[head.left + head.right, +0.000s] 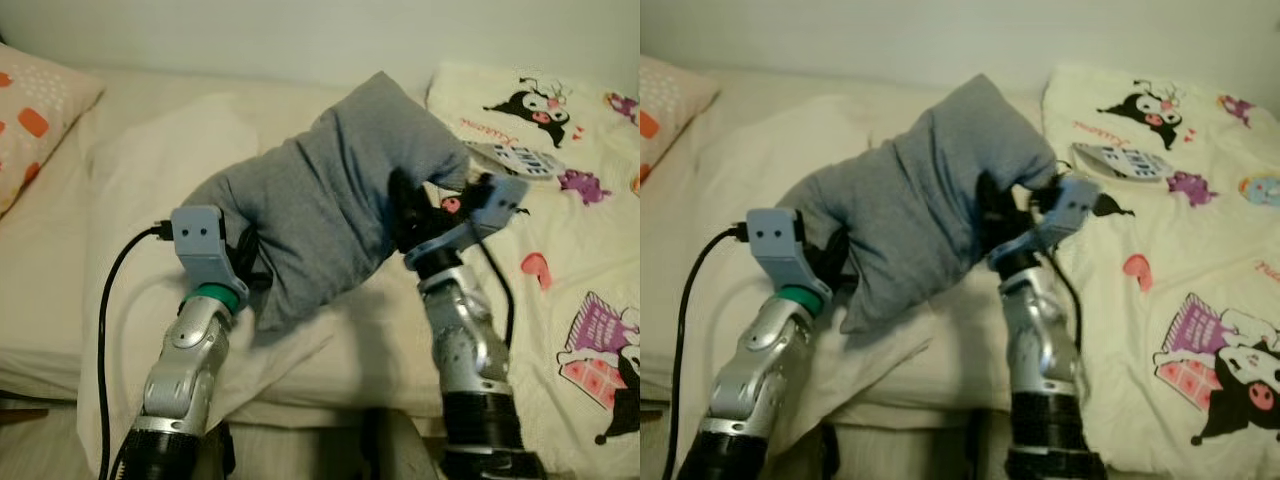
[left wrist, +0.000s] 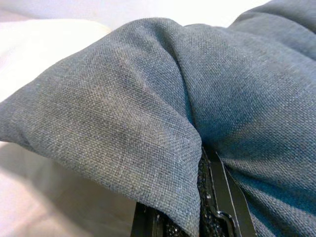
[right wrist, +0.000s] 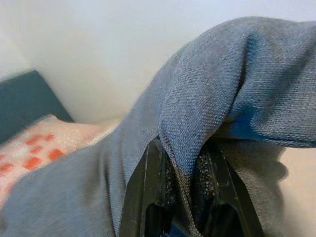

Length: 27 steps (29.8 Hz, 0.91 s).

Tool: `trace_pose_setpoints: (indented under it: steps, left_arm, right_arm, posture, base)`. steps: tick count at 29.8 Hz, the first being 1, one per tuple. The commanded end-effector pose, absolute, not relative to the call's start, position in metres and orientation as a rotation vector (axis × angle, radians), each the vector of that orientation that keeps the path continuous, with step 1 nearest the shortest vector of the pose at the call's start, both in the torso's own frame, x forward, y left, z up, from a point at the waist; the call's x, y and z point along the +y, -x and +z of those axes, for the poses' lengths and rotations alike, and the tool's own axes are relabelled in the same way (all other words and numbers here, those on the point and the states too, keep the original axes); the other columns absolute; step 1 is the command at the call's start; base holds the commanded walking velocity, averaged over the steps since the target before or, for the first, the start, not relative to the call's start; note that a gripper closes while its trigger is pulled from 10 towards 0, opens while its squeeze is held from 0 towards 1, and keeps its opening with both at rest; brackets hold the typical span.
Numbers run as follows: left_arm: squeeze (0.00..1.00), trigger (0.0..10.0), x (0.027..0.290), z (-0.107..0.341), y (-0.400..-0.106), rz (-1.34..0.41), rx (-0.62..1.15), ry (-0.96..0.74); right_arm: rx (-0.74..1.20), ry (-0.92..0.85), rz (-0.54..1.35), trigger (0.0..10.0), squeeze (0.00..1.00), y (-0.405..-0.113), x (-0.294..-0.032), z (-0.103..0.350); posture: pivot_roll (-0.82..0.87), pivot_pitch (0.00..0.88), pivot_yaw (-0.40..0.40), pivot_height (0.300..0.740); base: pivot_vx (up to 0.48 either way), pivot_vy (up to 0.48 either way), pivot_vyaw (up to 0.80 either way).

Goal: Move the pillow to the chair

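Observation:
A grey pillow (image 1: pixel 330 190) is held up above the bed between both arms, crumpled in the middle. My left gripper (image 1: pixel 245 262) is shut on its lower left edge; the left wrist view shows a fold of grey cloth (image 2: pixel 148 128) pinched between the black fingers (image 2: pixel 217 197). My right gripper (image 1: pixel 405 215) is shut on the pillow's right side, and the right wrist view shows a ridge of the fabric (image 3: pixel 192 133) clamped between its fingers (image 3: pixel 148 192). The chair cannot be seen.
The bed (image 1: pixel 150 160) has a cream sheet. A patterned pillow with orange marks (image 1: pixel 30 110) lies at the far left. A cartoon-print blanket (image 1: pixel 580 250) covers the right side, with a lettered white patch on it. A black cable (image 1: pixel 110 330) runs by my left arm.

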<state>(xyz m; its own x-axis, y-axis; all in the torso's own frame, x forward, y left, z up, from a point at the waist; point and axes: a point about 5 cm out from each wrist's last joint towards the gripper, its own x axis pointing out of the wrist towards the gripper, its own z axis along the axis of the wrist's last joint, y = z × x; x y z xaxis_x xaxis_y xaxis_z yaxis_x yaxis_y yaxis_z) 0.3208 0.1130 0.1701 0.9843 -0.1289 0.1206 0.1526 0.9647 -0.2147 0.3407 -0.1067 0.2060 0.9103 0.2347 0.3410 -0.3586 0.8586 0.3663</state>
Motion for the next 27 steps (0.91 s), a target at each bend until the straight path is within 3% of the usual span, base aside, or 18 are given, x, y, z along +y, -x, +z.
trace_pose_setpoints:
  steps: [1, 9, 14, 27]
  left_arm:
    - [0.0, 10.0, 0.089, 0.189, -0.319, -0.237, -0.172, 0.23]
    - [0.0, 10.0, 0.106, 0.171, -0.321, -0.122, -0.095, 0.145]
    - [0.0, 10.0, 0.106, 0.168, -0.316, -0.116, -0.108, 0.073]
    - [0.0, 10.0, 0.098, 0.162, -0.311, -0.144, -0.135, -0.023]
  right_arm:
    - [-0.203, -0.413, 0.424, 10.0, 0.0, -0.336, -0.073, 0.194]
    - [-0.045, -0.297, 0.328, 10.0, 0.0, -0.324, -0.086, 0.17]
    - [-0.032, -0.201, 0.3, 10.0, 0.0, -0.317, -0.09, 0.163]
    - [-0.014, -0.168, 0.314, 10.0, 0.0, -0.309, -0.088, 0.156]
  posture:
    - [0.0, 0.011, 0.008, 0.596]
    - [0.0, 0.0, 0.005, 0.596]
    - [-0.01, 0.0, -0.002, 0.596]
    - [0.0, 0.0, -0.013, 0.61]
  base:
    - [0.0, 0.0, 0.0]
    - [0.0, 0.0, 0.0]
    - [0.0, 0.0, 0.0]
    - [0.0, 0.0, 0.0]
